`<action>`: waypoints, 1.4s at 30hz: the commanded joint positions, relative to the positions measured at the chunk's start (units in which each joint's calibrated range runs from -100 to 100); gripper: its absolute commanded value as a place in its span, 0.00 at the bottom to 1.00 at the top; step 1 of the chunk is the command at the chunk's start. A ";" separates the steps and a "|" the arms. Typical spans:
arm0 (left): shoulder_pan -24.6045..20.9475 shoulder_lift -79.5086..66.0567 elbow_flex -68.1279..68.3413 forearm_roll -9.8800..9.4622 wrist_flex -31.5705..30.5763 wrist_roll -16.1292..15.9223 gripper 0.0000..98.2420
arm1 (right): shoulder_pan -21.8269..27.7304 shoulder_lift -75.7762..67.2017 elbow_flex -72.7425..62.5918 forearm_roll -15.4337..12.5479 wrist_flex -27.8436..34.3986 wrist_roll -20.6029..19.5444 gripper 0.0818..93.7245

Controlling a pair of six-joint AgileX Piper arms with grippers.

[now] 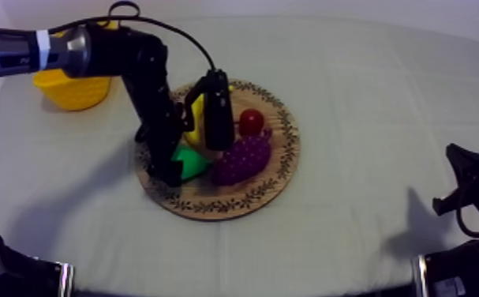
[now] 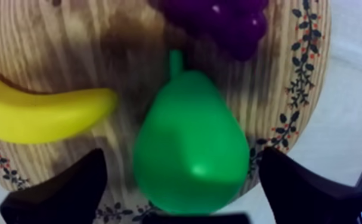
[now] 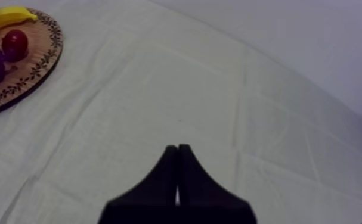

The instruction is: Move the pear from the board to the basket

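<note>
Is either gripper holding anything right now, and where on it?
Nothing is held. Left gripper is open astride the pear's wide end; right gripper is shut on nothing.

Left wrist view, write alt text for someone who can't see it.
The open left gripper straddles a green pear lying on the round wooden board. A banana lies beside the pear, and a bunch of grapes sits just beyond its stem.
</note>
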 commanded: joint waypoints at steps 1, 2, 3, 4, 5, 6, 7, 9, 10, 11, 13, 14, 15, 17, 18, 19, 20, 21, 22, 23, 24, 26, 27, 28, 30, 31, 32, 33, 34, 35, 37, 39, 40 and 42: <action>0.21 0.39 -0.17 0.09 -0.03 0.07 0.97 | -0.05 -0.03 -0.02 0.00 0.02 0.00 0.00; 0.30 0.68 -0.24 0.17 -0.08 0.13 0.97 | -0.07 -0.03 -0.02 0.00 0.02 0.00 0.00; 0.39 0.97 -0.29 0.22 -0.17 0.25 0.97 | -0.08 -0.03 -0.02 0.00 0.02 0.00 0.00; 0.45 1.24 -0.32 0.28 -0.25 0.42 0.96 | -0.09 -0.03 -0.02 0.00 0.02 0.00 0.00; 0.49 1.51 -0.31 0.33 -0.31 0.59 0.95 | -0.09 -0.03 -0.02 0.00 0.02 0.00 0.00; 0.52 1.78 -0.30 0.36 -0.35 0.75 0.94 | -0.10 -0.03 -0.02 0.00 0.02 0.00 0.00; 0.54 1.99 -0.30 0.39 -0.43 0.91 0.93 | -0.10 -0.03 -0.02 0.00 0.02 0.00 0.00; 0.57 2.32 -0.20 0.40 -0.88 1.40 0.89 | -0.10 -0.03 -0.02 0.00 0.02 0.00 0.00; 0.58 2.42 -0.13 0.34 -1.21 1.75 0.87 | -0.10 -0.03 -0.02 0.00 0.02 0.00 0.00; 0.58 2.49 -0.08 0.30 -1.49 2.08 0.85 | -0.10 -0.03 -0.02 0.00 0.02 0.00 0.00; 0.54 2.58 -0.01 0.21 -1.83 2.89 0.79 | -0.10 -0.03 -0.02 0.00 0.02 0.00 0.00; 0.47 2.63 0.01 0.15 -1.92 3.42 0.76 | -0.10 -0.03 -0.02 0.00 0.02 0.00 0.00; 0.38 2.72 -0.02 0.12 -2.02 3.90 0.72 | -0.10 -0.03 -0.02 0.00 0.02 0.00 0.00; 0.09 2.99 -0.10 0.19 -2.13 4.65 0.65 | -0.11 -0.03 -0.02 0.00 0.02 0.00 0.00; -0.08 3.17 -0.12 0.24 -2.16 4.96 0.62 | -0.11 -0.03 -0.02 0.00 0.02 0.00 0.00; -0.25 3.33 -0.14 0.30 -2.18 5.21 0.59 | -0.11 -0.03 -0.02 0.00 0.02 0.00 0.00; -0.41 3.46 -0.12 0.37 -2.19 5.40 0.57 | -0.11 -0.03 -0.02 0.00 0.02 0.00 0.00; -0.54 3.59 -0.07 0.42 -2.23 5.56 0.55 | -0.11 -0.03 -0.02 0.00 0.02 0.00 0.00; -0.64 3.67 0.00 0.47 -2.30 5.72 0.53 | -0.11 -0.03 -0.02 0.00 0.02 0.00 0.00; -0.68 3.68 0.08 0.52 -2.50 5.78 0.51 | -0.11 -0.03 -0.02 0.00 0.02 0.00 0.00; -0.69 3.63 0.17 0.57 -2.73 5.77 0.50 | -0.11 -0.03 -0.02 0.00 0.02 0.00 0.00; -0.62 3.37 0.28 0.63 -3.06 5.73 0.49 | -0.11 -0.03 -0.02 0.00 0.02 0.00 0.00; -0.56 3.15 0.31 0.65 -3.15 5.66 0.49 | -0.11 -0.03 -0.02 0.00 0.02 0.00 0.00; -0.50 2.88 0.33 0.68 -3.19 5.58 0.49 | -0.11 -0.03 -0.02 0.00 0.02 0.00 0.00; -0.30 2.03 0.48 0.71 -3.24 5.39 0.49 | -0.11 -0.03 -0.02 0.00 0.02 0.00 0.00; -0.16 1.39 0.59 0.70 -3.23 5.25 0.50 | -0.11 -0.03 -0.02 0.00 0.02 0.00 0.00; 0.02 0.63 0.62 0.68 -3.05 5.10 0.50 | -0.11 -0.03 -0.02 0.00 0.02 0.00 0.00; 0.21 -0.18 0.55 0.64 -2.76 4.99 0.50 | -0.11 -0.03 -0.02 0.00 0.02 0.00 0.00; 0.41 -1.06 0.40 0.58 -2.36 4.97 0.50 | -0.11 -0.03 -0.02 0.00 0.02 0.00 0.00; 0.60 -2.01 0.19 0.53 -1.88 4.96 0.50 | -0.11 -0.03 -0.02 0.00 0.02 0.00 0.00; 0.88 -4.15 -0.35 0.46 -0.73 5.05 0.50 | -0.11 -0.03 -0.02 0.00 0.02 0.00 0.00; 1.05 -6.49 -0.96 0.41 0.62 5.17 0.50 | -0.11 -0.03 -0.02 0.00 0.02 0.00 0.00; 1.11 -7.62 -1.33 0.38 1.39 5.27 0.50 | -0.13 -0.03 -0.02 0.00 0.02 0.00 0.00; 1.18 -9.75 -2.31 0.26 3.06 5.59 0.50 | -0.16 -0.03 -0.02 0.00 0.02 0.00 0.00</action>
